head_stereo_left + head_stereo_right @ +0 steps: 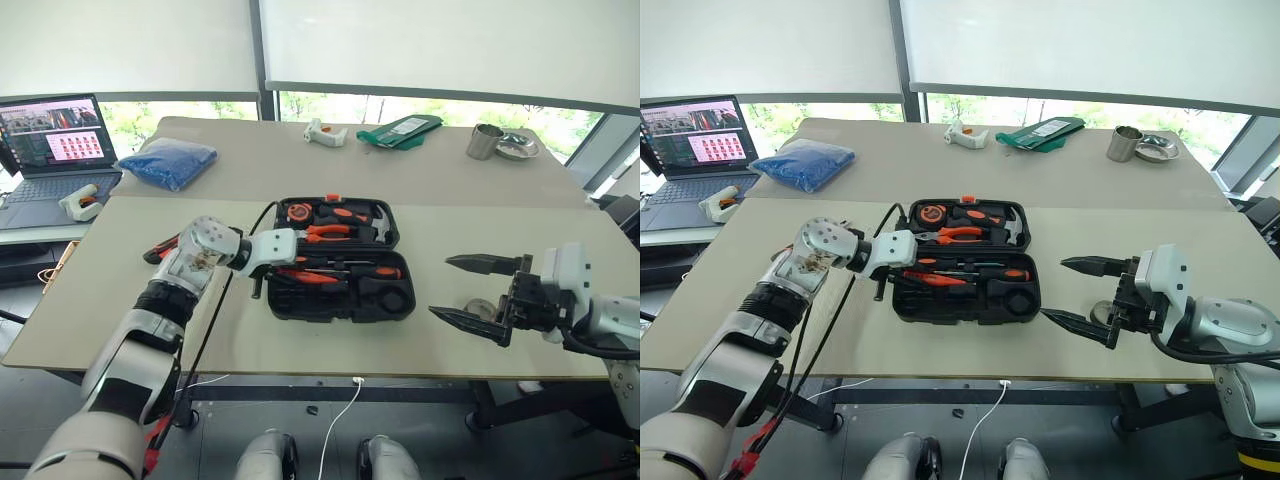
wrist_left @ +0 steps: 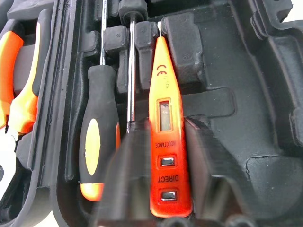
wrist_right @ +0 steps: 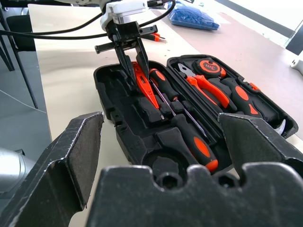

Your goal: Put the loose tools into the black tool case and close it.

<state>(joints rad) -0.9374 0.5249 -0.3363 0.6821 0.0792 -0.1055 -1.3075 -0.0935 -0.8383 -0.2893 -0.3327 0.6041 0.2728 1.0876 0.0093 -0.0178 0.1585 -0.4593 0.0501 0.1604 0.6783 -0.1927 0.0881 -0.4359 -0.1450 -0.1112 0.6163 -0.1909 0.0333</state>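
beige table (image 1: 480,215), open black tool case (image 1: 400,305) mid-surface, left tool (image 3: 132,59) part-spread over slim orange screwdriver (image 2: 165,127), right tool (image 1: 478,292) wide-spread.

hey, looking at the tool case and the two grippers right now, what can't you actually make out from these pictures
- Left gripper: in the left wrist view its own blurred fingers stand on either side of the slim orange screwdriver, so contact is unclear.
- Small item on the table beside the right gripper: a finger partly hides it in the eye views; too small to name.
- Near end of the black tool case: the right wrist view has it blocked by that gripper's fingers.
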